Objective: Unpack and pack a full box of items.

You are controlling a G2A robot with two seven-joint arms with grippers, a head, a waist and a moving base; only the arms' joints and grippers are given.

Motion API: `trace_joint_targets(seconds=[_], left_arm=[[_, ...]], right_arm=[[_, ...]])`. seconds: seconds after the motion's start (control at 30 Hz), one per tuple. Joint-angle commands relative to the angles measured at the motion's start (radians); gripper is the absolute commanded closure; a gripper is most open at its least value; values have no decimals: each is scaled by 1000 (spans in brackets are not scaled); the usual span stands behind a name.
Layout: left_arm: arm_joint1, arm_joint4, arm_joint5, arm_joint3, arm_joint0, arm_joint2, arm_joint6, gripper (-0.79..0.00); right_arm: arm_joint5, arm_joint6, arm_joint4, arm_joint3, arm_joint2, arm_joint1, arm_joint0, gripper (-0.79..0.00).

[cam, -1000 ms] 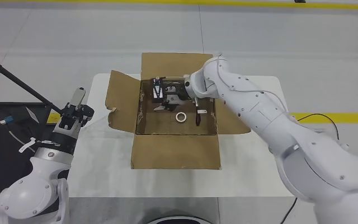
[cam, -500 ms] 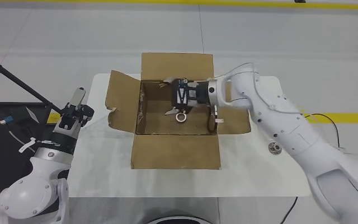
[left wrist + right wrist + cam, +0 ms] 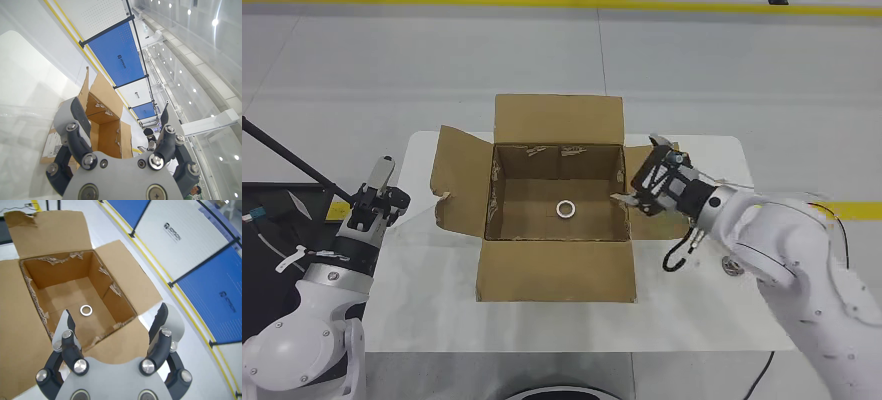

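An open cardboard box [image 3: 557, 270] stands in the middle of the white table with all its flaps folded out. On its floor lies a single silver ring [image 3: 565, 209], also seen as the ring [image 3: 86, 310] in the right wrist view. My right gripper [image 3: 640, 172] hovers over the box's right flap, just outside the right wall, open and holding nothing [image 3: 114, 310]. My left gripper [image 3: 385, 185] is off the table's left edge, open and empty [image 3: 121, 104], pointing to the back and slightly up, past the box [image 3: 105, 123].
A small round metal part [image 3: 732, 265] lies on the table [image 3: 442, 290] to the right of the box, near my right forearm. A dark stand and cables [image 3: 272, 215] sit beyond the table's left edge.
My right gripper has come out of the box, moving right to above the right flap. The ring stays on the box floor. The left arm has not moved.
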Motion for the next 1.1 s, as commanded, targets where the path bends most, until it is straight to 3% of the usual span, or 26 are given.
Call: trace_joint_targets(seconds=[0.0,0.2,0.33,0.97,1.07], left_arm=[[0,0,0,0,0,0,0,-785],[0,0,0,0,0,0,0,-785],[0,0,0,0,0,0,0,-785],[0,0,0,0,0,0,0,-785],[0,0,0,0,0,0,0,-785]], right_arm=[[37,43,1,-61,116,16,-111,-785],[130,116,29,-155,359,39,-352,-785],[138,108,89,-196,474,41,-477,-785],[151,100,89,-170,481,40,-491,-785],[169,164,125,-122,516,41,-511,-785]])
